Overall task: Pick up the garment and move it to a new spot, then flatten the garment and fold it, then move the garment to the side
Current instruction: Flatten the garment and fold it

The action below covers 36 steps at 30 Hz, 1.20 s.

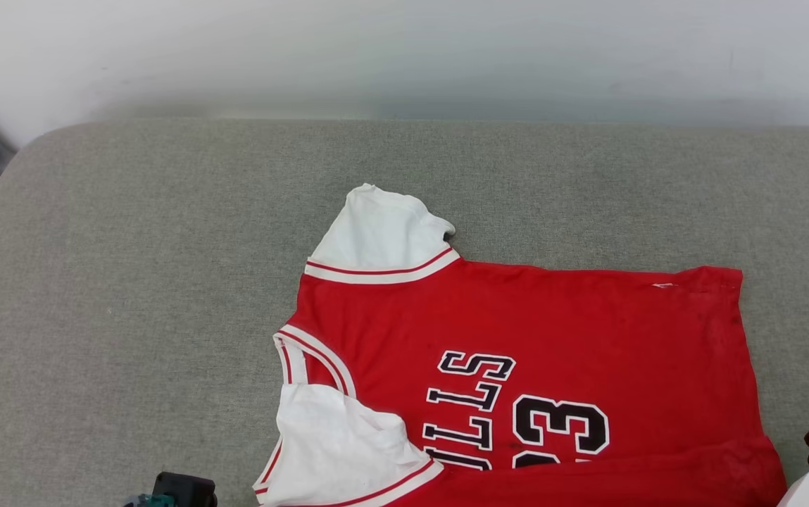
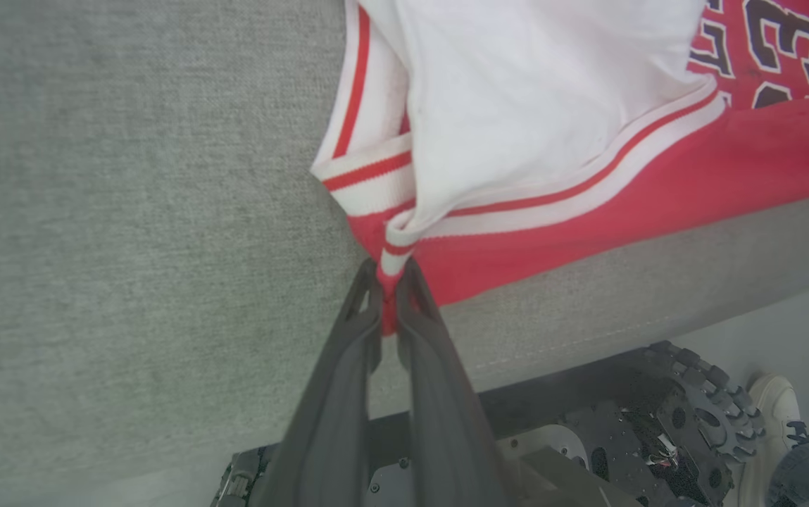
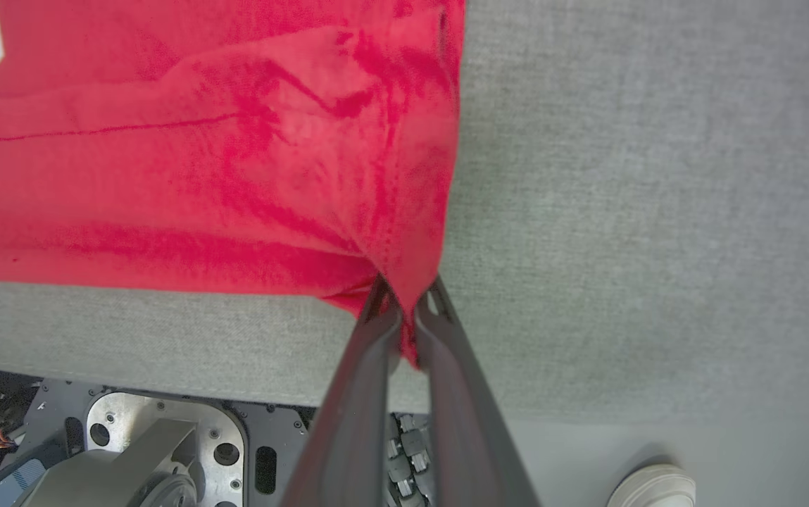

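Note:
The garment, a red jersey with white sleeves and black lettering, lies spread sideways on the grey cushion, its near edge off the bottom of the head view. In the left wrist view my left gripper is shut on the garment at the striped trim corner by the near white sleeve. Seen from the right wrist, my right gripper is shut on the garment at its red hem corner, the cloth bunched between the fingertips. Dark parts of both wrists show at the head view's bottom corners.
The grey cushion has free room to the left and behind the garment. A pale wall rises behind it. Below the cushion's front edge sit my base and a person's white shoes on the floor.

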Motion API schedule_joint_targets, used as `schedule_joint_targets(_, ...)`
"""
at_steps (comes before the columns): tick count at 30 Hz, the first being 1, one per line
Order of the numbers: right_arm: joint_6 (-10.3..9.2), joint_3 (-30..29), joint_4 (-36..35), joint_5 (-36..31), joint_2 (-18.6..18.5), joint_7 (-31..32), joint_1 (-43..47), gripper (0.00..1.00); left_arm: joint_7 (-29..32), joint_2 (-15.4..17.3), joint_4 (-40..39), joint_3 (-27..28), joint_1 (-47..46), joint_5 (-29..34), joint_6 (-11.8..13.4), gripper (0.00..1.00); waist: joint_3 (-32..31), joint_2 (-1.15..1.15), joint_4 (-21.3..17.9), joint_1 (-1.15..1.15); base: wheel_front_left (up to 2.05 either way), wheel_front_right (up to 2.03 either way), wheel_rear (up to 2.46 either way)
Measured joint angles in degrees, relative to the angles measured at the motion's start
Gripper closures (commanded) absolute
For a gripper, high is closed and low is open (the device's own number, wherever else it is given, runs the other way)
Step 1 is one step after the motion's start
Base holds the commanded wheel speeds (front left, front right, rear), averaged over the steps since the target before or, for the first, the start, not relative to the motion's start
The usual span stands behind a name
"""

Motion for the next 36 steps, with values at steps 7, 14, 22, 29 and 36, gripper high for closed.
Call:
schedule_joint_targets(7, 0.0, 0.97, 2.5, -1.47, 0.58, -2.22, -0.6, 0.0, -1.09, -1.49, 3.7, -0.48, -1.35, 0.33, -1.91, 0.0, 0.27, 0.0, -0.13, 0.0, 0.0, 0.0, 0.0)
schedule_joint_targets(14, -0.01, 0.58, 2.25, -1.87, 0.99, -6.75, -3.33, 0.0, -9.12, -4.28, 4.68, 2.72, -3.76, 1.11, -3.05, 0.0, -0.69, 0.0, -0.23, 0.0, 0.0, 0.0, 0.0)
schedule_joint_targets(22, -0.01, 1.08, -1.18, -0.82, 1.36, -19.2, -7.7, 0.0, -21.92, -5.22, 3.97, 7.3, -7.2, 6.04, -4.22, 0.0, -2.44, 0.0, -0.82, 0.0, 0.0, 0.0, 0.0)
schedule_joint_targets(29, -0.01, 2.92, -2.68, -0.55, 1.68, -39.77, -10.76, 0.0, -25.06, -11.49, -0.09, 16.02, -8.17, 14.47, -4.49, 0.0, -2.49, 0.0, -1.19, 0.0, 0.0, 0.0, 0.0)
schedule_joint_targets(36, -0.02, 4.11, -2.23, 0.21, 5.41, -51.12, -12.61, 0.0, -25.07, -17.77, -1.22, 23.75, -6.86, 21.65, -8.96, 0.0, -1.03, 0.0, -2.26, 0.0, 0.0, 0.0, 0.0)
